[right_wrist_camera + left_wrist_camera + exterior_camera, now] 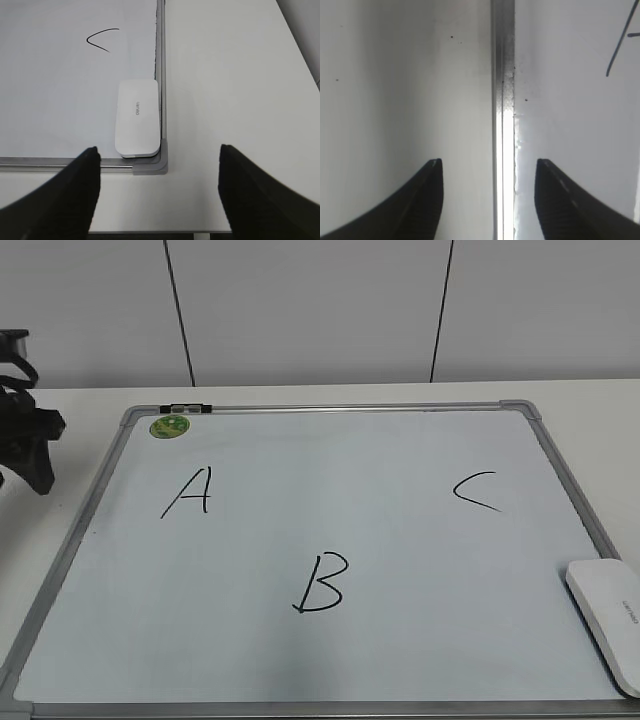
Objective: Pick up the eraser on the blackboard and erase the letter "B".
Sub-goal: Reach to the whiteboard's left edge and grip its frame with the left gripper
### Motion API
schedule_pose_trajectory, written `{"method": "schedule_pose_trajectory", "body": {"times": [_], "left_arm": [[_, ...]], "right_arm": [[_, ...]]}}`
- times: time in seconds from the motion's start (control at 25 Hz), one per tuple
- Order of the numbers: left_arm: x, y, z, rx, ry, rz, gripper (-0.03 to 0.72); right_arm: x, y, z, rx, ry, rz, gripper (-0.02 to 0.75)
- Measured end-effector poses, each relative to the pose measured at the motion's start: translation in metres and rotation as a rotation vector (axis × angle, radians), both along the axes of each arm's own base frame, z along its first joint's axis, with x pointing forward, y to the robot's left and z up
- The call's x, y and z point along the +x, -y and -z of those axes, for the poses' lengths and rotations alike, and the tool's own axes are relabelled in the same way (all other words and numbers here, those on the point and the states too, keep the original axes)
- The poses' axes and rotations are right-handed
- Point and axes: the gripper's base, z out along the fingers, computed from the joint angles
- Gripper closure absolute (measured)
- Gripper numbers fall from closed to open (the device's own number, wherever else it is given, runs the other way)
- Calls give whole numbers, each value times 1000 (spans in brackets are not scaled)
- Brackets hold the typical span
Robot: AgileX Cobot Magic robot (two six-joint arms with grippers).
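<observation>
Exterior: we're seeing the eraser (606, 617) lying in the blackboard (330, 408) right near corner, letter "B" (322, 583) intact mid-board. Left wrist: left end effector (487, 200) hanging spread over the frame edge. Right wrist: right end effector (160, 192) spread, empty, hovering over the tabletop (235, 90) near the eraser.

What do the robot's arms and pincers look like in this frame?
Both pincers have matte black, tapered, curved fingers: the left pincer shows a ridged inner pad, the right pincer looks smooth. The left arm is black with dark cabling. No markings visible.
</observation>
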Motion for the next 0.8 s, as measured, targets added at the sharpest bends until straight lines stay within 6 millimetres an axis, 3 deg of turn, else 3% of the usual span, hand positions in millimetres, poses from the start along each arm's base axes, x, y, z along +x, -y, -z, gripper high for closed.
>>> {"method": "schedule_pose_trajectory", "body": {"times": [0.28,0.52,0.8], "left_arm": [[28,1,36,2,-34,-1,253],[55,3,52,2,-26,0,333],[66,3,72,4,-56,1,356]], "right_arm": [[0,0,0,0,0,0,193],[0,0,0,0,-1,0,193],[0,0,0,0,-1,0,193]]}}
